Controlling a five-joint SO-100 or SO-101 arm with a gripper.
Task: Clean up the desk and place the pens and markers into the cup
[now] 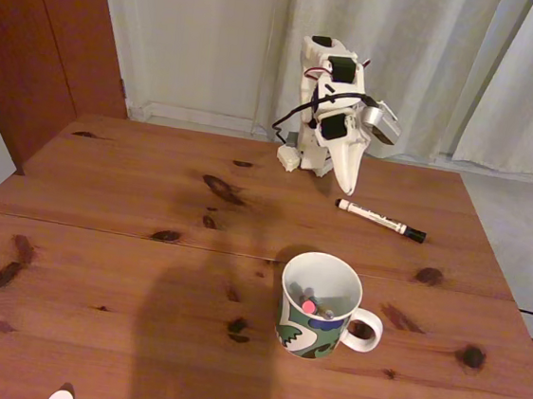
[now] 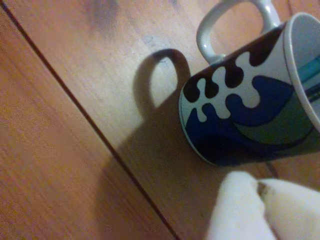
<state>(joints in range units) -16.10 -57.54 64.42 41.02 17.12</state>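
I see my claw (image 1: 348, 185) pinched narrow, empty, near the tabletop's (image 1: 100, 239) far edge; white marker (image 1: 380, 220) beside it; mug (image 1: 317, 305) toward the near edge.

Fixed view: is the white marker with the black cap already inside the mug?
No, the white marker lies flat on the desk, behind the mug.

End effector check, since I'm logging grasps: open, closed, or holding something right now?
End effector: closed, holding nothing; the white marker lies on the desk.
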